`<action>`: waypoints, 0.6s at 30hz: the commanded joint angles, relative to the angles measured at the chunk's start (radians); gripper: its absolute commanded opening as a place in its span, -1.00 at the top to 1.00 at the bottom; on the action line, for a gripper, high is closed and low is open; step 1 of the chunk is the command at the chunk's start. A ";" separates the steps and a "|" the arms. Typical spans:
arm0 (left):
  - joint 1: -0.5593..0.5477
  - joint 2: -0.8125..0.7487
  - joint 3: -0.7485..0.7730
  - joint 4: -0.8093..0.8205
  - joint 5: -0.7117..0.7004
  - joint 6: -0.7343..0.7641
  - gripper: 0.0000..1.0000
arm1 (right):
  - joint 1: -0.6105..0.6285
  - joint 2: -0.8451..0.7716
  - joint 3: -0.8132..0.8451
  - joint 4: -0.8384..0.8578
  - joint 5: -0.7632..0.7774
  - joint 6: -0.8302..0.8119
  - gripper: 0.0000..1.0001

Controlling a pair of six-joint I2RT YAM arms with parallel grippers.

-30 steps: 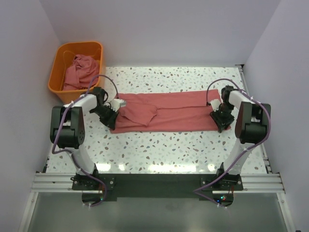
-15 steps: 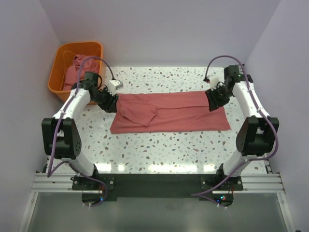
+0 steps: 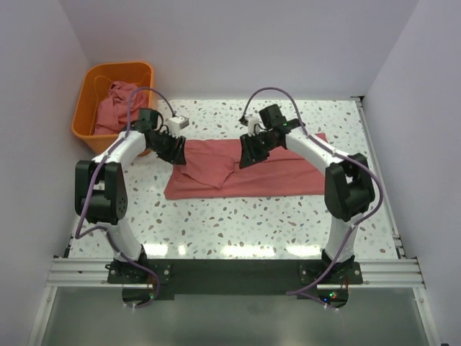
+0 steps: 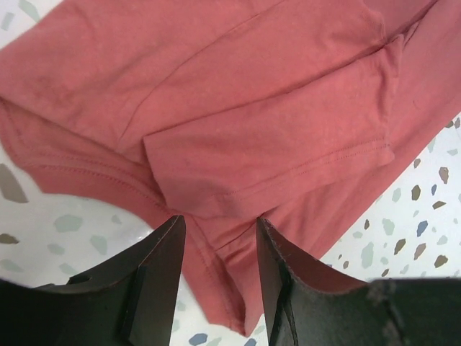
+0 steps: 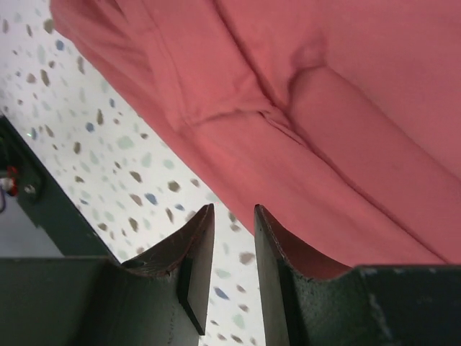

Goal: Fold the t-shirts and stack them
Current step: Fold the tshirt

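While the t-shirt [image 3: 281,176] lies across the table [image 3: 238,216], the left gripper [image 3: 175,153] hangs over its ten o'clock corner, the right gripper [image 3: 248,155] near twelve (both spread, pinching nothing).

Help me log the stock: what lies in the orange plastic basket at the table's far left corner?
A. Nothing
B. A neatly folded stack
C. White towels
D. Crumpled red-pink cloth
D: the top view shows crumpled red-pink cloth bunched inside the orange basket, while one t-shirt lies partly folded on the speckled table.
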 commanded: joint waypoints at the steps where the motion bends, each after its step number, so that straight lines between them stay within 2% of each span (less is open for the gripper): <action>1: -0.028 0.024 0.009 0.064 -0.011 -0.083 0.01 | 0.066 0.022 -0.036 0.206 -0.069 0.288 0.32; 5: -0.034 0.029 -0.003 0.082 -0.028 -0.124 -0.01 | 0.133 0.063 -0.117 0.365 -0.062 0.459 0.24; 12: -0.034 0.014 -0.029 0.095 -0.035 -0.146 -0.06 | 0.173 0.150 -0.133 0.427 -0.066 0.627 0.22; 18: -0.034 -0.001 -0.043 0.090 -0.049 -0.141 -0.09 | 0.183 0.206 -0.139 0.444 -0.085 0.689 0.22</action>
